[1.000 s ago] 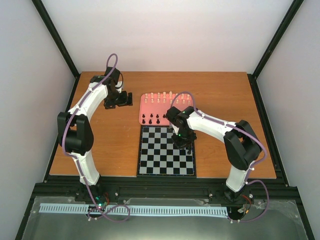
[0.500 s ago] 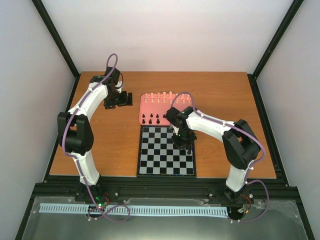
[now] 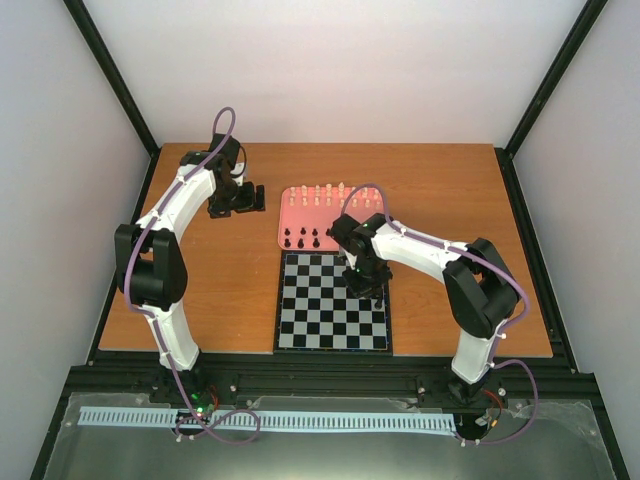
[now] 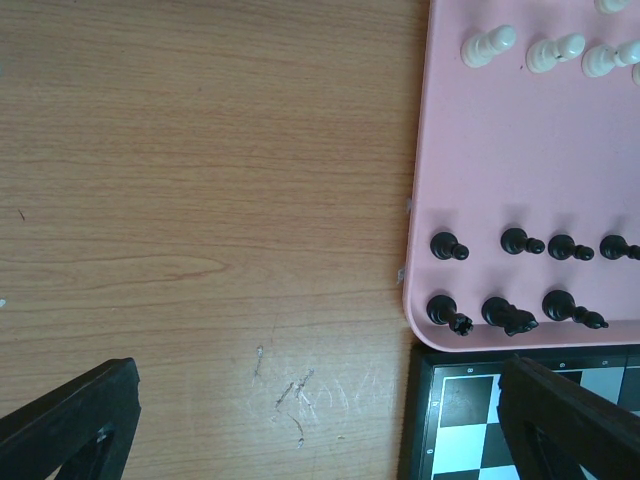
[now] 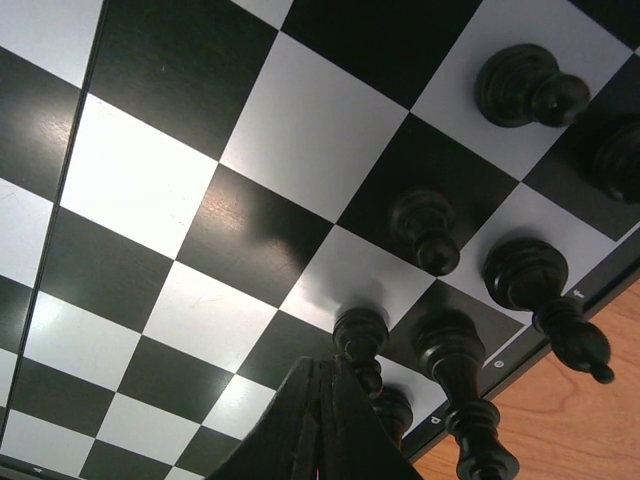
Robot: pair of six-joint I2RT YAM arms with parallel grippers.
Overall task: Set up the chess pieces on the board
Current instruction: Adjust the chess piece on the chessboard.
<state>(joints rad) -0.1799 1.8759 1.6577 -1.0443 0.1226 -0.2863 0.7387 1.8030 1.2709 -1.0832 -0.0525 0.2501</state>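
Board (image 3: pixel 320 320): black and pale checks, thin dark border; centre of the top view, just below the tray (image 3: pixel 330 215).
Placed pieces (image 5: pixel 425 225): several black, upright, along the board edge, lower right of the right wrist view.
Right gripper (image 5: pixel 322 368): fingers pressed together, tip just beside one black piece.
Tray contents: two rows of black pieces (image 4: pixel 447 245) nearest the board, cream-white pieces (image 4: pixel 488 45) beyond.
Left gripper (image 4: pixel 318 390): fingers spread wide, grasping nothing, over the table (image 4: pixel 200 150).
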